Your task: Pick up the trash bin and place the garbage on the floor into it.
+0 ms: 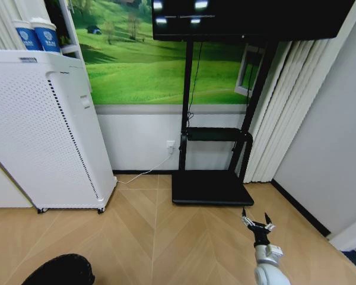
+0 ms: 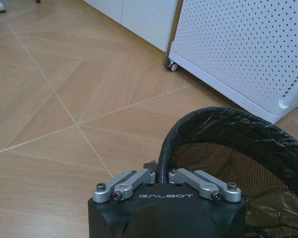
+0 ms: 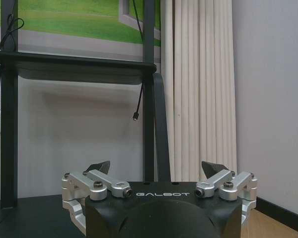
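Low at the near left edge of the floor in the head view sits the trash bin (image 1: 60, 270), its dark round rim cut off by the picture's bottom edge. From the left wrist view the bin's rim (image 2: 165, 144) runs straight up between the left gripper's (image 2: 160, 171) fingers, which are clenched on it; the black mesh wall and a dark liner show inside. Just beyond the bin stands a white perforated appliance (image 2: 248, 49) on small castors, its base touching the wood floor (image 2: 64, 109).

At the near right of the floor, the right gripper (image 1: 257, 223) hangs above the boards with its fingers spread wide and nothing between them; the right wrist view shows the two dark fingertips (image 3: 99, 167) well apart. It faces a black TV stand (image 1: 210, 184) against the wall, beside pale pleated curtains (image 3: 198, 84). A white cable (image 1: 143, 173) runs from a wall socket toward the appliance.
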